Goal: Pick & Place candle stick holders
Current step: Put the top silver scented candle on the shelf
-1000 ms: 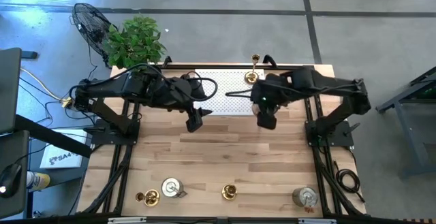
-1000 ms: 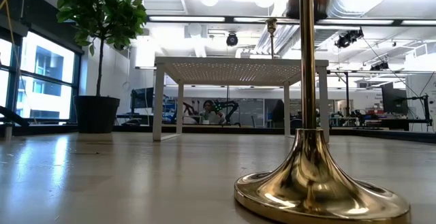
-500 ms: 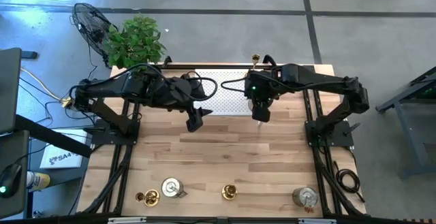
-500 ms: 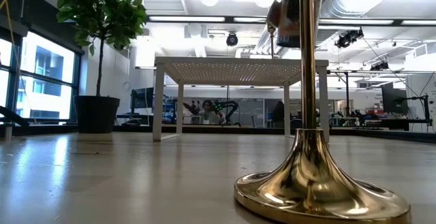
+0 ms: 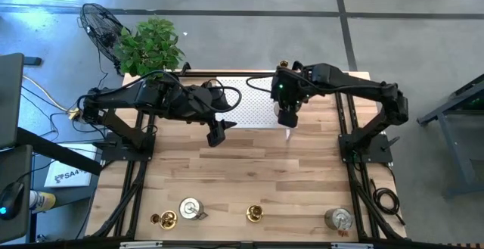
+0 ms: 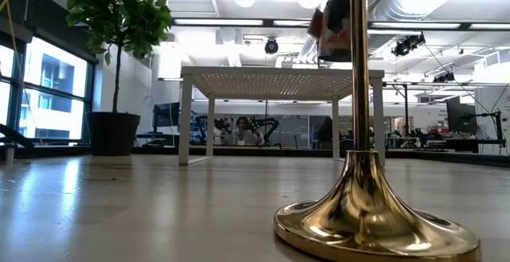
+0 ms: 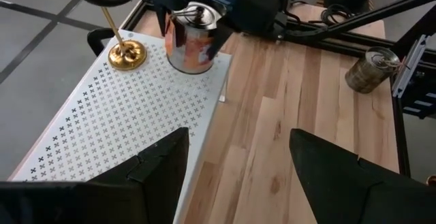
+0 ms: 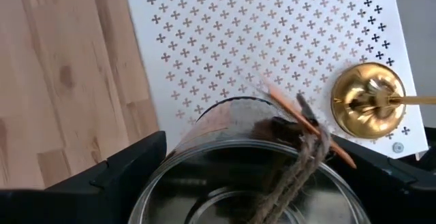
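Observation:
My right gripper (image 5: pixel 286 115) is shut on a squat silver-grey candle holder (image 7: pixel 193 43) with a twine loop at its open top. It holds it just over the right end of the white perforated stand (image 5: pixel 253 105). A gold candlestick (image 8: pixel 368 108) stands on its round base at the stand's far right corner. My left gripper (image 5: pixel 216 134) is open and empty over the wood just in front of the stand. Two gold sticks (image 5: pixel 165 220) (image 5: pixel 255 213) and two silver cylinders (image 5: pixel 190 208) (image 5: pixel 339 219) stand along the near edge. My right gripper pinches the silver holder's round wall (image 8: pixel 204 125) between its two fingers (image 8: pixel 129 163), one on each opposite side, near the open top. The fingers come from above, pointing down. The holder hangs upright, its bottom (image 6: pixel 333 55) slightly above the stand's top.
A potted plant (image 5: pixel 150 46) stands at the table's far left corner. The wood between the stand and the near row of holders is bare. In the low view a gold stick (image 6: pixel 374 214) stands close in front, and the stand's legs (image 6: pixel 185 123) show behind.
My right gripper has carried the silver holder toward the table's far edge and a little left, from over the wood in front of the stand to over the stand's right end beside the gold candlestick. It has stayed shut on the holder.

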You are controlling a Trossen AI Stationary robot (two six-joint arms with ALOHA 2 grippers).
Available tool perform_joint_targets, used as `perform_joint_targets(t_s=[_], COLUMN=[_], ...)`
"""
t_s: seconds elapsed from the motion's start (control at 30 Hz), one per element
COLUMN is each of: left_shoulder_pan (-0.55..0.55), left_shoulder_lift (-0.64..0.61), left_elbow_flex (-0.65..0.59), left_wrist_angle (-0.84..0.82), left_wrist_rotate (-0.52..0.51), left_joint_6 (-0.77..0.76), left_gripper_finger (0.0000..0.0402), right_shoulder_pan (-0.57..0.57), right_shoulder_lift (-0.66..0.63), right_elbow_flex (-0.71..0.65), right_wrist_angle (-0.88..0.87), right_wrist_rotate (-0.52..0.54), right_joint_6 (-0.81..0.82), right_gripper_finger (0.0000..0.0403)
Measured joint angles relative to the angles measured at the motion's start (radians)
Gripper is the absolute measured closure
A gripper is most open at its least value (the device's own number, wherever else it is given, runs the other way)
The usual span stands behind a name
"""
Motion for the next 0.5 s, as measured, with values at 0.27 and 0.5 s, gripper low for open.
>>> perform_joint_targets(t_s=[0.27, 0.5], left_shoulder_pan=[0.0, 0.0], left_shoulder_lift=[0.0, 0.0], left_elbow_flex=[0.0, 0.0], left_wrist_angle=[0.0, 0.0], left_wrist_rotate=[0.0, 0.001], left_joint_6=[0.0, 0.0], left_gripper_finger=[0.0151, 0.0151], right_shoulder_pan=[-0.02, -0.019], right_shoulder_lift=[0.007, 0.026], right_elbow_flex=[0.001, -0.01], right_wrist_angle=[0.005, 0.031], right_wrist_rotate=[-0.026, -0.032], right_joint_6=[-0.007, -0.033], right_gripper_finger=[0.0058, 0.0058])
